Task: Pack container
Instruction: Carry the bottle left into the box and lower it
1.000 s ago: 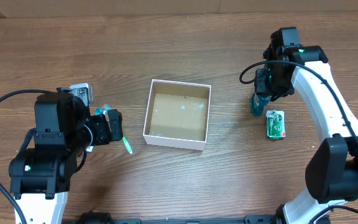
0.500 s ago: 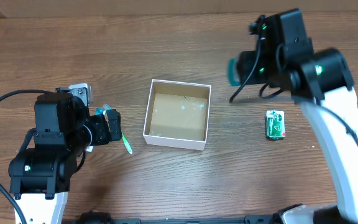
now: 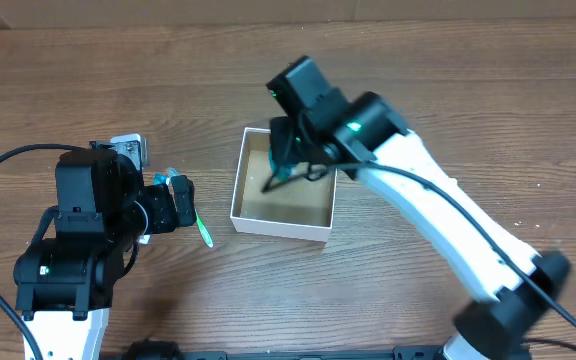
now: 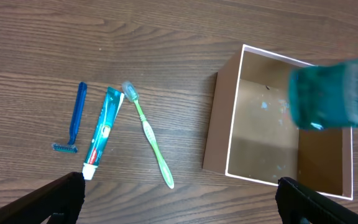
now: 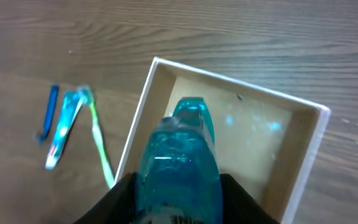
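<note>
A teal bottle (image 5: 180, 149) is clamped in the right gripper (image 5: 179, 205) above the container (image 3: 280, 229), placed centrally on the table (image 3: 418, 60). The left gripper (image 4: 179, 202) is held wide open, empty, beside 1 toothbrush (image 4: 149, 143).

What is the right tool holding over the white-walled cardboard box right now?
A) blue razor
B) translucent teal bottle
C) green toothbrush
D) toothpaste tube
B: the right tool is clamped on the translucent teal bottle, above the square white-walled box.
</note>
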